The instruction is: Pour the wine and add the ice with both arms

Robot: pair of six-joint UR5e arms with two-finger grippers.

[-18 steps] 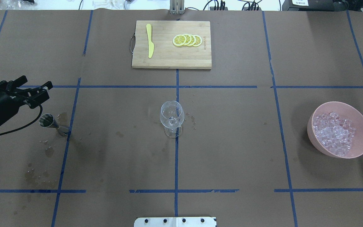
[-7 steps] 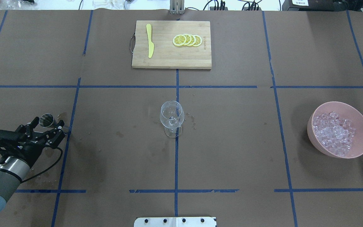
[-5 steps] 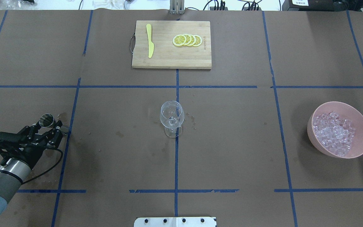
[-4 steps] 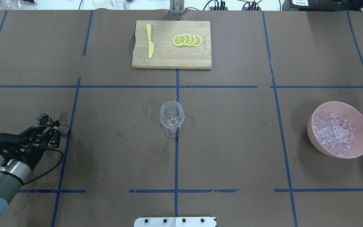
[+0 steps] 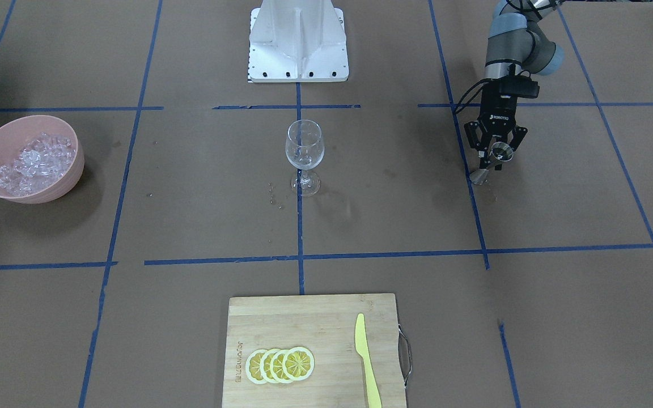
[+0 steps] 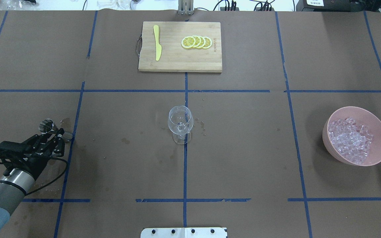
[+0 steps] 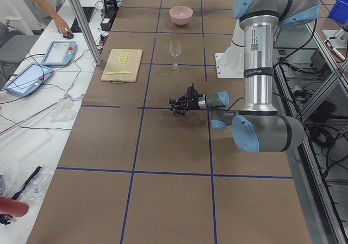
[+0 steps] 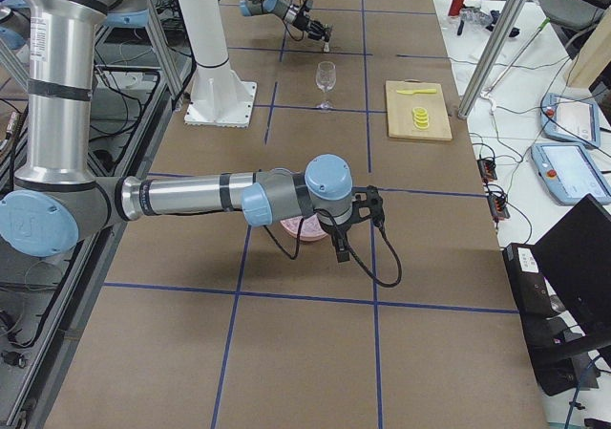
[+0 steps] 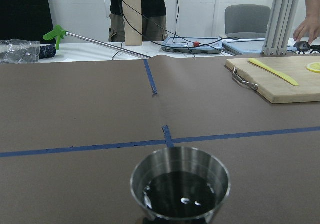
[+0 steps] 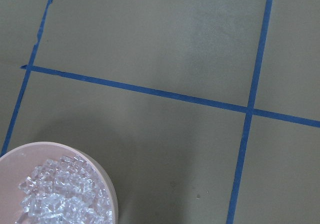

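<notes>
A steel jigger (image 6: 46, 126) with dark liquid in it (image 9: 180, 186) stands at the table's left. My left gripper (image 6: 57, 134) lies low and level, its fingers closed around the jigger's waist (image 5: 501, 152). An empty clear wine glass (image 6: 180, 123) stands upright at the table's middle (image 5: 304, 150). The ice (image 6: 352, 140), several small clear cubes, fills a pink bowl (image 6: 326, 138) at the right (image 10: 55, 196). My right gripper (image 8: 342, 243) hangs above that bowl, open.
A wooden cutting board (image 6: 177, 61) at the far middle holds lemon slices (image 6: 196, 42) and a yellow knife (image 6: 157, 43). Wet stains mark the paper near the jigger and the glass. The white pedestal base (image 5: 298, 42) stands at the robot's edge.
My left gripper swung from beyond the jigger to its near side, went low, and closed its fingers on the jigger's waist. The jigger's top shifted slightly left.
</notes>
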